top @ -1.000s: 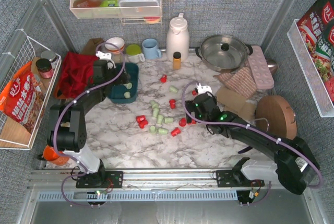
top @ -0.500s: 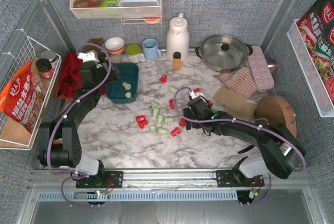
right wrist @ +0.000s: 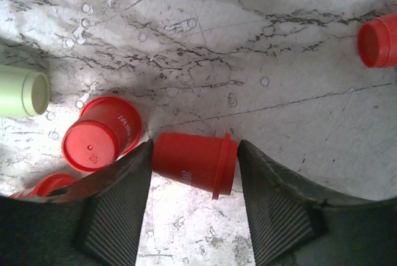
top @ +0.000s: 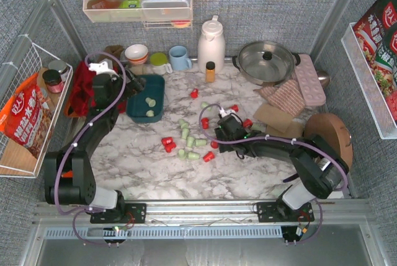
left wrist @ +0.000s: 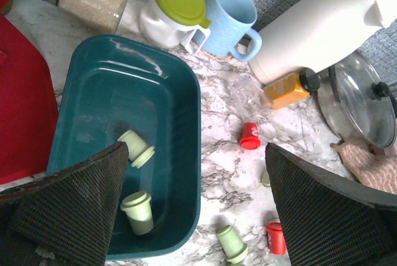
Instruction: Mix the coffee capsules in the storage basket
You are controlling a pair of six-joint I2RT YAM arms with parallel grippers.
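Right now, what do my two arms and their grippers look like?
The left arm and right arm are black jointed links on white base sections, each trailed by a lavender cable. The left gripper and right gripper have broad black fingers with a fine mesh texture.

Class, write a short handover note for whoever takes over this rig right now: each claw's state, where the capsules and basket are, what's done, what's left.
Left claw: open, empty, above the dark teal plastic storage basket.
Right claw: astride one red coffee capsule lying on the marble table; firm grip unclear.
Done: two mint green coffee capsules sit in the basket, no red ones.
Left: the other red and green capsules lie scattered on the table; move them in, mixed.
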